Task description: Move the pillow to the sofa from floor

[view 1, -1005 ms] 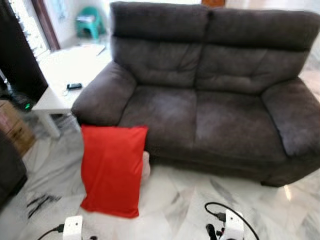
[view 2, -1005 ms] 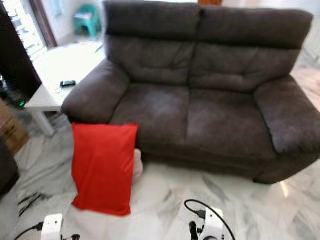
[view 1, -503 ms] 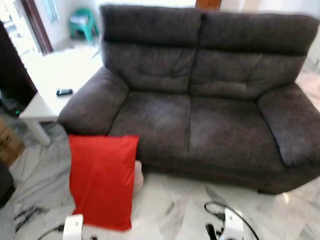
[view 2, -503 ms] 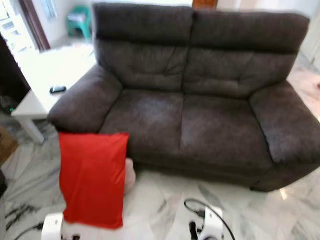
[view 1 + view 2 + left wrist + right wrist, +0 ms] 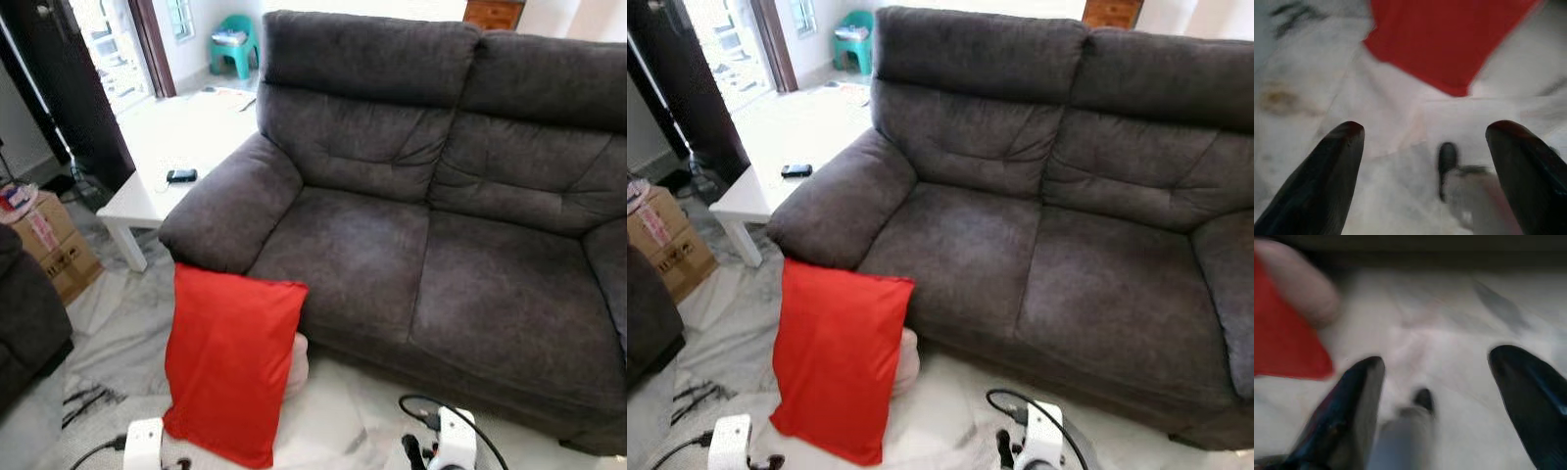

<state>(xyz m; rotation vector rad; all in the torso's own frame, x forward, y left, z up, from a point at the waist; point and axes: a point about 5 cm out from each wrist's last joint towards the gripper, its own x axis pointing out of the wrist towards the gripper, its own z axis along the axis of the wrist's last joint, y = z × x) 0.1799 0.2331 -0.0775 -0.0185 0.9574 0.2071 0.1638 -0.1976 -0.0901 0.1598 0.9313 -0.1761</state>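
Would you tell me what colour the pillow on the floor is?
The pillow is plain red, clearest in the left eye view.

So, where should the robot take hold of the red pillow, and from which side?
Probably the upper edge of the pillow, from above: it stands propped against the sofa front, so that edge is free and soft enough to pinch.

Head views were sharp; daylight from the doorway (image 5: 108,49) blew out the white table (image 5: 181,137). Both wrist views were soft, motion-blurred, floor (image 5: 1400,112) washed out and pale.
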